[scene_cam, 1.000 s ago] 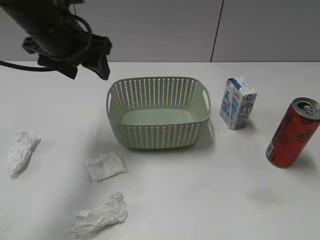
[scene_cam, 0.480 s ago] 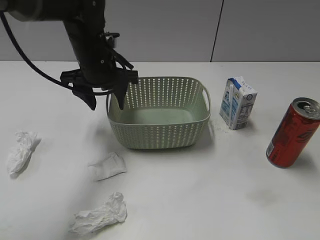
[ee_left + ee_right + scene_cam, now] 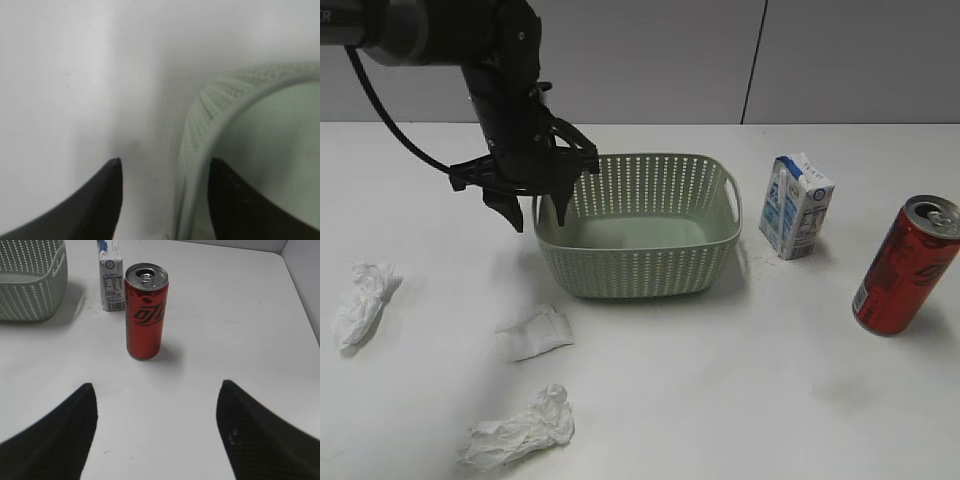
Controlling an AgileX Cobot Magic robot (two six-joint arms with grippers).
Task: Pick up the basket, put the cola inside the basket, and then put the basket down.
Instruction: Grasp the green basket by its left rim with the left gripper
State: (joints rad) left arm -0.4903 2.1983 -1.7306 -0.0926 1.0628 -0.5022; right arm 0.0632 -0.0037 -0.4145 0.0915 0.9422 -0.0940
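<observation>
The pale green basket [image 3: 637, 225] stands empty on the white table. My left gripper [image 3: 537, 212] is open and straddles the basket's left wall, one finger outside and one inside; the left wrist view shows the rim [image 3: 200, 150] between the fingers [image 3: 165, 162]. The red cola can [image 3: 904, 265] stands upright at the right edge. In the right wrist view the cola [image 3: 146, 310] stands ahead of my open, empty right gripper [image 3: 156, 390]. The right gripper does not show in the exterior view.
A blue-and-white milk carton [image 3: 796, 205] stands between basket and cola, also in the right wrist view [image 3: 111, 275]. Three crumpled white tissues lie at the left front: [image 3: 362, 302], [image 3: 532, 332], [image 3: 518, 428]. A grey wall stands behind the table.
My left arm came down from the upper left and moved right to the basket's left wall, lowering until its open fingers straddle the rim. Nothing else moved.
</observation>
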